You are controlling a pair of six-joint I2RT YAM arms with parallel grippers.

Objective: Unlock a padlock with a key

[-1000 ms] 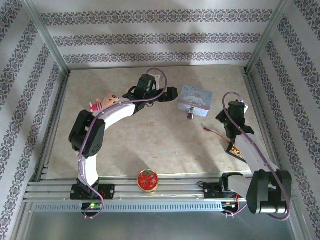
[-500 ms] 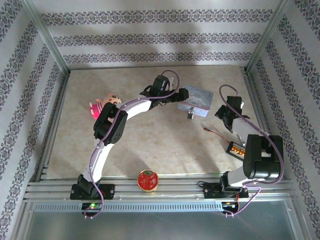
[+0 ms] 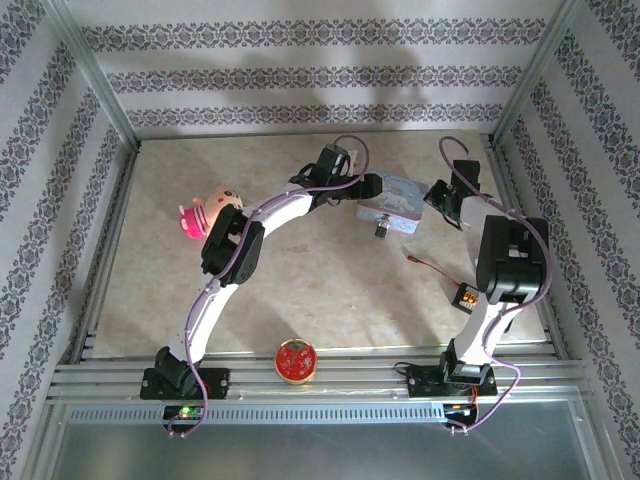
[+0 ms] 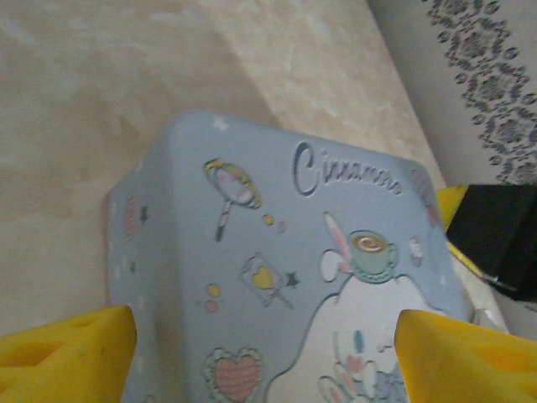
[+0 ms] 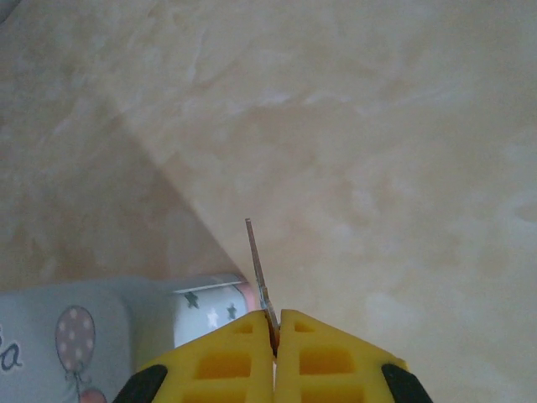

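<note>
**Top external view.** The tin point(image 3: 398, 200) (light blue, printed lid) serves as the reference item on the tabletop point(image 3: 300, 290).
- The left pincer point(image 3: 371, 188) is at the tin's left edge.
- The right pincer point(image 3: 441, 194) is at the tin's right edge.
- The padlock point(image 3: 381, 231) is a small metallic item against the tin's near side; it is too small to show detail.
- A pink toy point(image 3: 205, 211) lies well to the left of the tin.
- A red round container point(image 3: 296, 361) lies well nearer than the tin.
- An orange-and-black module point(image 3: 467, 297) lies nearer than the tin and to its right.

**Left wrist view.** The left pincer point(image 4: 264, 344) has its jaws spread wide, with one yellow pad point(image 4: 67, 348) on each side of the tin point(image 4: 277, 252). It grips nothing. Pad contact with the tin cannot be determined.

**Right wrist view.** The right pincer point(image 5: 275, 323) is fully closed, its jaws pressed together on the key point(image 5: 258, 269). The thin blade projects from between the tips, just beside the tin point(image 5: 67, 344) corner.
</note>
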